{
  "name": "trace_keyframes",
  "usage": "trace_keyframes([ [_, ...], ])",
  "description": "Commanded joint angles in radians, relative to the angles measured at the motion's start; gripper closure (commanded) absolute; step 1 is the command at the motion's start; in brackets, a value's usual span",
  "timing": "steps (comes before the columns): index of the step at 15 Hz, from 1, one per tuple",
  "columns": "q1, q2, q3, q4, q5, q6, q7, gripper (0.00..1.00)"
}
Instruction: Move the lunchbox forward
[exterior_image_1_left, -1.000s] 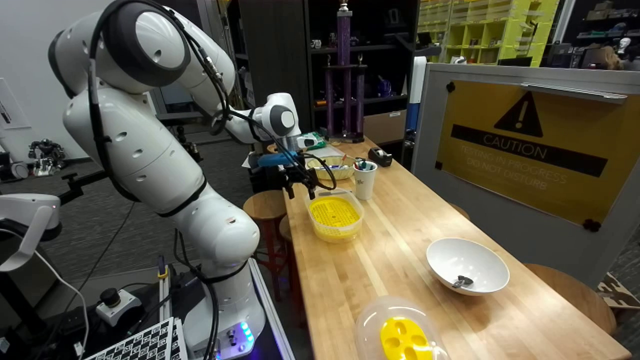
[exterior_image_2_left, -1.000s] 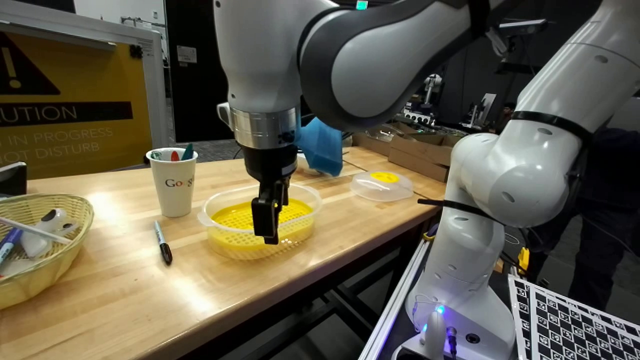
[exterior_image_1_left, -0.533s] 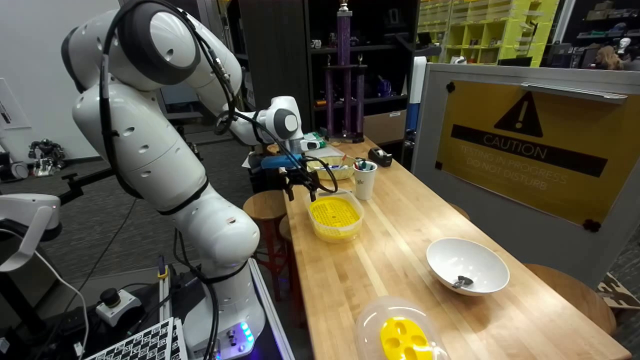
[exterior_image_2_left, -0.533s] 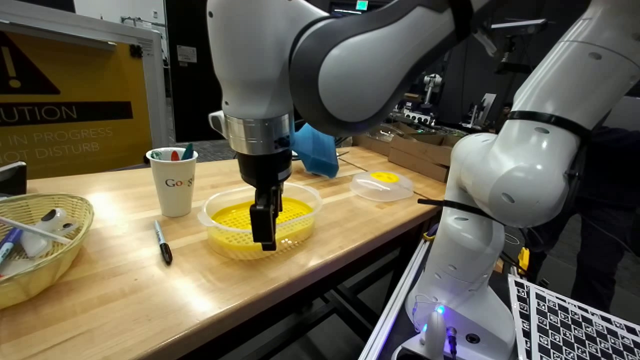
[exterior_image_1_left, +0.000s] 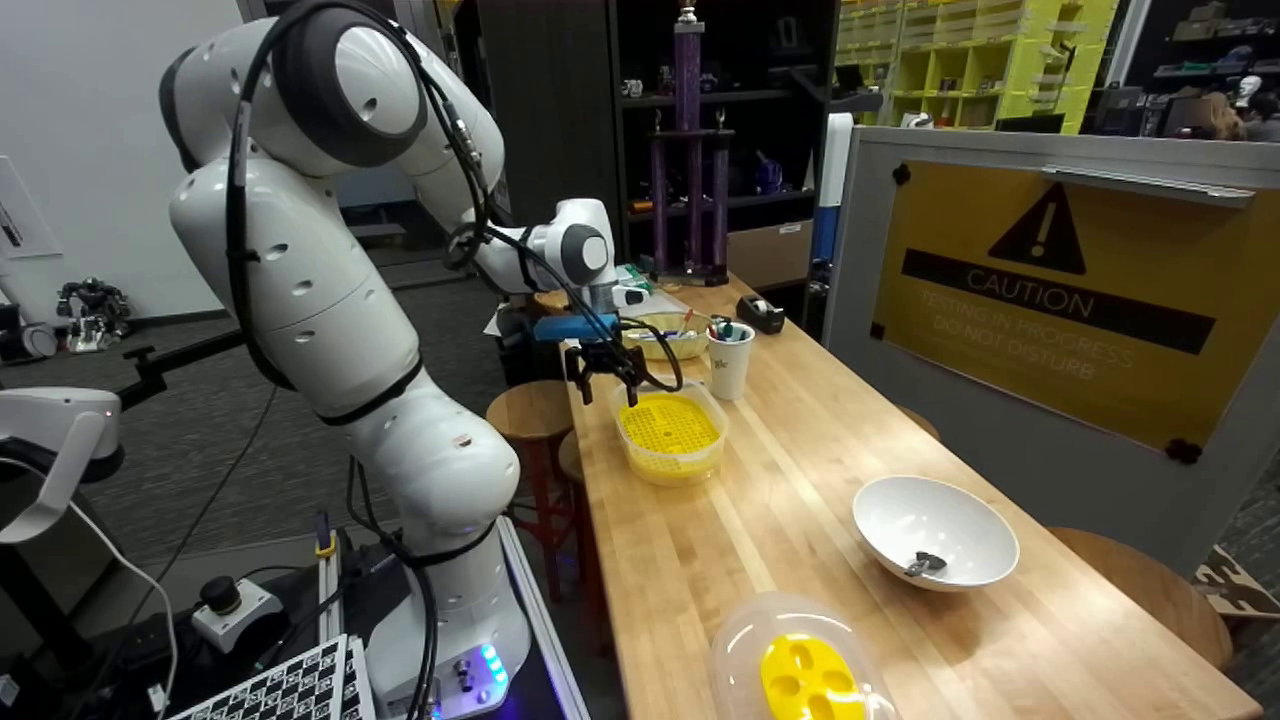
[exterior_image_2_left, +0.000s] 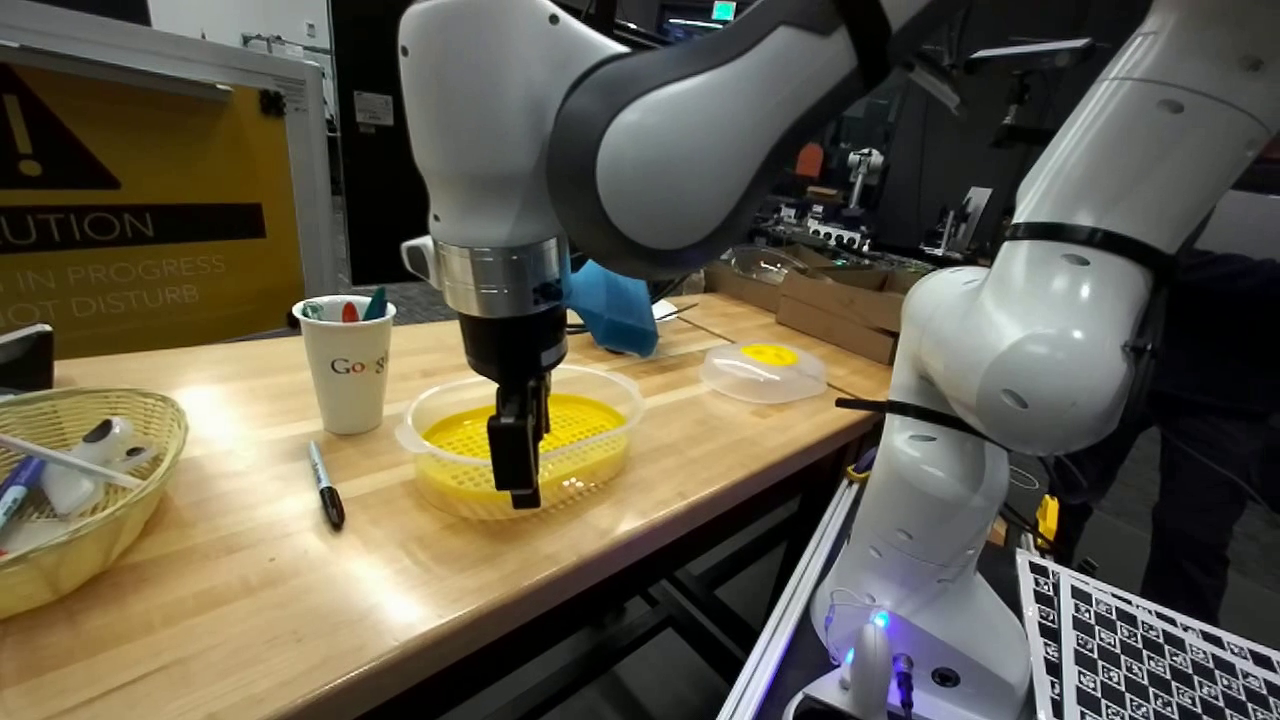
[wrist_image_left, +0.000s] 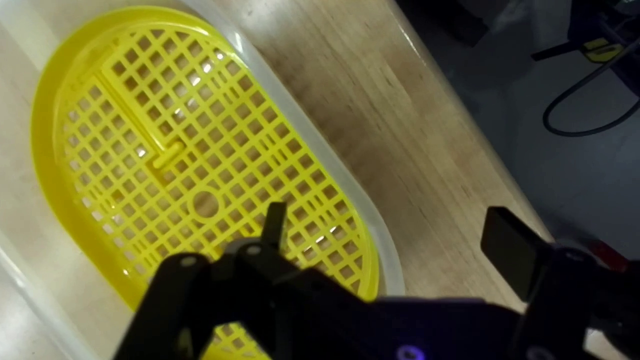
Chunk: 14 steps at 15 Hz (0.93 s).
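Arm (exterior_image_1_left: 440, 465) and tool (exterior_image_1_left: 608, 400) have dipped slightly since a moment earlier, while the lunchbox (exterior_image_2_left: 590, 480) sits where it was on the table (exterior_image_2_left: 250, 610).
Released, the tool has its jaws well apart: the wrist view shows one finger (wrist_image_left: 274, 227) against the yellow tray (wrist_image_left: 44, 130) in the lunchbox and the other past the rim, against the table (whether either touches the plastic, I cannot tell). Upright, the lunchbox stands near the table's edge, with a white cup (exterior_image_2_left: 345, 380) of pens (exterior_image_2_left: 375, 304) and a marker (exterior_image_2_left: 325, 485) nearby. Well apart from it, in an exterior view, are a white bowl (exterior_image_1_left: 965, 530) and a clear dish (exterior_image_1_left: 742, 655) with a yellow middle.
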Motion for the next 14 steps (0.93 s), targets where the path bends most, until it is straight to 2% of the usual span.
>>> trace_keyframes([
  [1,-0.003,0.036,-0.017,0.025,0.005,0.006,-0.028,0.0],
  [6,-0.011,0.067,-0.027,0.043,0.0,0.012,-0.031,0.0],
  [7,-0.012,0.072,-0.03,0.047,0.0,0.013,-0.031,0.2],
  [10,-0.018,0.081,-0.035,0.058,-0.002,0.015,-0.026,0.39],
  [12,-0.023,0.083,-0.039,0.064,-0.001,0.015,-0.028,0.58],
  [14,-0.025,0.084,-0.043,0.069,0.0,0.015,-0.028,0.72],
])
